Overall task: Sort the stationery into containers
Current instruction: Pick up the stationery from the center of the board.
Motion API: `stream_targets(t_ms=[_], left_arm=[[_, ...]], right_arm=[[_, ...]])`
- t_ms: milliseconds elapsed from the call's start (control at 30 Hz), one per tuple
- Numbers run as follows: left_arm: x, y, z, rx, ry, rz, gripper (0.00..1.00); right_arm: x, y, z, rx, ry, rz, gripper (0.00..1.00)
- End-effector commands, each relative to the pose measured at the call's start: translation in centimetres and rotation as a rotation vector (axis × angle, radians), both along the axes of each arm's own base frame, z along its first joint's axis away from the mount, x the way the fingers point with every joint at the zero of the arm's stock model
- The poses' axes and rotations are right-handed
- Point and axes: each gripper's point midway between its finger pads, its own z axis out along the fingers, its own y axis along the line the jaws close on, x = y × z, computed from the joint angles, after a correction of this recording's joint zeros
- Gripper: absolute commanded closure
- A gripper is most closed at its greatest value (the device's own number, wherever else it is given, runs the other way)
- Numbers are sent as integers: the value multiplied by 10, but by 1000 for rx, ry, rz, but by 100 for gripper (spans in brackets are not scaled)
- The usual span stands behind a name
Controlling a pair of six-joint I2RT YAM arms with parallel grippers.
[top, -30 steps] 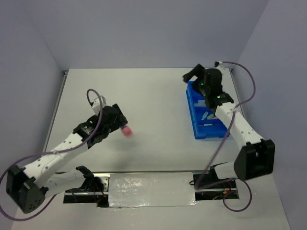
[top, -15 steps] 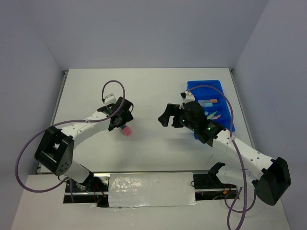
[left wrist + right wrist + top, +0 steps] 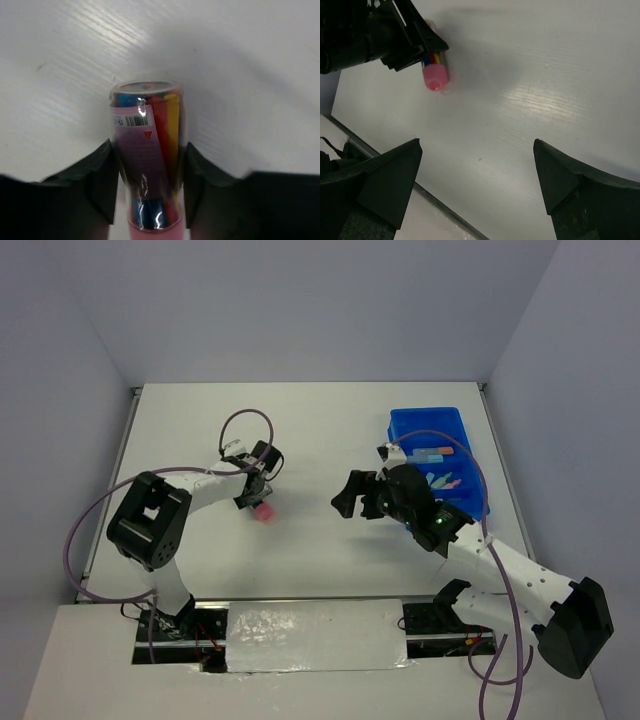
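**Left gripper** (image 3: 150, 187): closed on a clear plastic tube (image 3: 160, 150), which is clamped across its body between the two black fingers (image 3: 102, 185).

**Held item:**
- The tube is round and transparent, and blue, red and yellow sticks are seen packed lengthwise inside it.
- A pinkish label (image 3: 134, 160) with a barcode is wrapped round the side.
- The flat clear end projects beyond the jaws on one side.
- A pink cap (image 3: 263, 511) projects from the jaws on the opposite side.
- The tube is held low over the white table (image 3: 330, 430). Contact with the surface cannot be determined.

**Right gripper** (image 3: 480, 175): jaws are spread wide and nothing is held between them. In the right wrist view the capped tube is seen ahead of these jaws and off to their left, well apart from them.

**Blue tray** (image 3: 420, 420): it is seen in the top view behind the right gripper, away from its open jaws. Small pastel pieces (image 3: 445, 480) are seen in its compartments; they are too small to be identified further.
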Motion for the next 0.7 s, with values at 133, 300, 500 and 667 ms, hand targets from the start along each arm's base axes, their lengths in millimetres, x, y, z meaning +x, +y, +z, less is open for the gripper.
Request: stream_targets(t_ms=[133, 300, 500, 667], left_arm=[[-4, -23, 27, -133, -115, -77, 100], [-13, -80, 134, -393, -446, -324, 100], [-55, -120, 196, -636, -622, -569, 100], [-69, -129, 234, -724, -741, -669, 100]], right_arm=[[-33, 33, -3, 118, -55, 269, 0], [-52, 68, 8, 235, -139, 453, 0], [-49, 95, 21, 285, -206, 467, 0], [-55, 115, 54, 354, -293, 531, 0]])
